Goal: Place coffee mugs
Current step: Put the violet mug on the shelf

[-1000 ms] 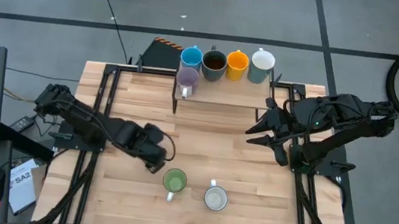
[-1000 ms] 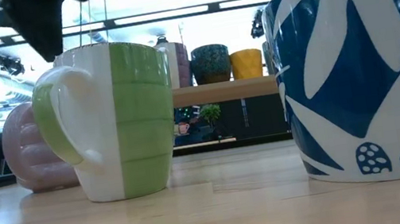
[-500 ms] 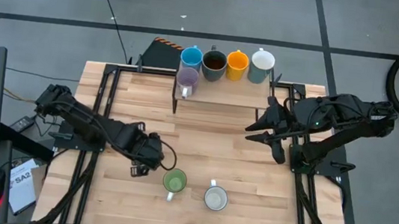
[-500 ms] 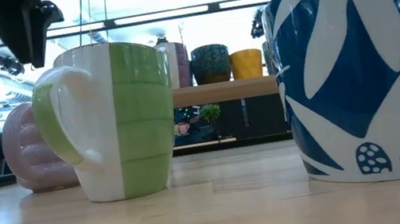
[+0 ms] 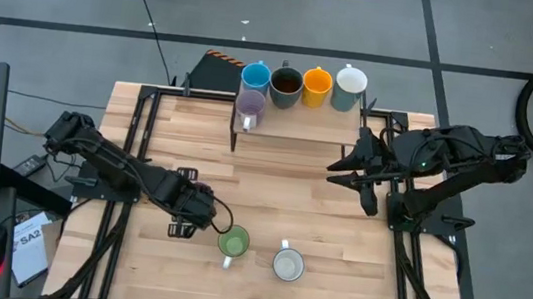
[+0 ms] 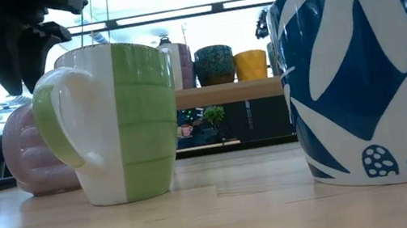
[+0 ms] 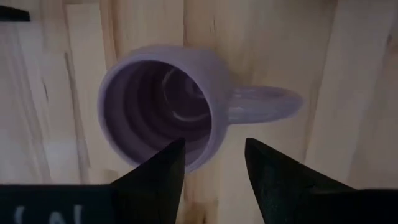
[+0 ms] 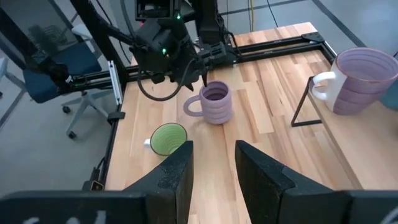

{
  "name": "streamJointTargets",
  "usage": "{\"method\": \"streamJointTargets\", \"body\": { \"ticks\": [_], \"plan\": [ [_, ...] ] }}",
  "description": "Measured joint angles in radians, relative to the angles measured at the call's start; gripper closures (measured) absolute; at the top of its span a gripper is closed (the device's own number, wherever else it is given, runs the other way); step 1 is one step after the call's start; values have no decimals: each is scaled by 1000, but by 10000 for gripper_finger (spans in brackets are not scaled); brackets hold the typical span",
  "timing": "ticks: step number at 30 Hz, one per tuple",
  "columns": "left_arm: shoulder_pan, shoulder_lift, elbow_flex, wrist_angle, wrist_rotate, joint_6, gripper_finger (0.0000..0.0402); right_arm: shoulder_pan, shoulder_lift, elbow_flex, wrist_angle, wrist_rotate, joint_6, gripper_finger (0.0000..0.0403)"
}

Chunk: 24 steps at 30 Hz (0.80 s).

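**Left claw lets go of the lilac mug**

The left gripper [image 7: 211,165] has just spread open above the lilac mug [image 8: 214,102], which now stands free at the table's nine o'clock beside the green mug [image 5: 233,240]. Right gripper [image 5: 339,173] waits at three o'clock, fingers apart, empty.

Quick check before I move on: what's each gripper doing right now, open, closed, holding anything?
Left gripper: open, above the lilac mug, holding nothing.
Right gripper: open, empty, off to the table's right.

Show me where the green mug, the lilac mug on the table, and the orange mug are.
green mug [image 6: 143,119], low view, on its green side wall.
lilac mug on the table [image 7: 158,109], left wrist view, inside its open mouth.
orange mug [image 5: 317,81], high view, on its open top.
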State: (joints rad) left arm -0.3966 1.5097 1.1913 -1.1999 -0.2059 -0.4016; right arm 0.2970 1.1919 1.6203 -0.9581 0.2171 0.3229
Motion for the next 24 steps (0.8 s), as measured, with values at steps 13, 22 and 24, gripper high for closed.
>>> {"method": "streamJointTargets", "body": {
  "ticks": [13,22,24],
  "plan": [
    [84,0,-107,133,96,183,230,0,0,0,0,26,85,279],
    [119,0,-154,221,105,227,232,-1,0,0,1,57,119,279],
    [120,0,-154,236,101,258,240,0,0,0,3,72,120,279]
  ]
}}
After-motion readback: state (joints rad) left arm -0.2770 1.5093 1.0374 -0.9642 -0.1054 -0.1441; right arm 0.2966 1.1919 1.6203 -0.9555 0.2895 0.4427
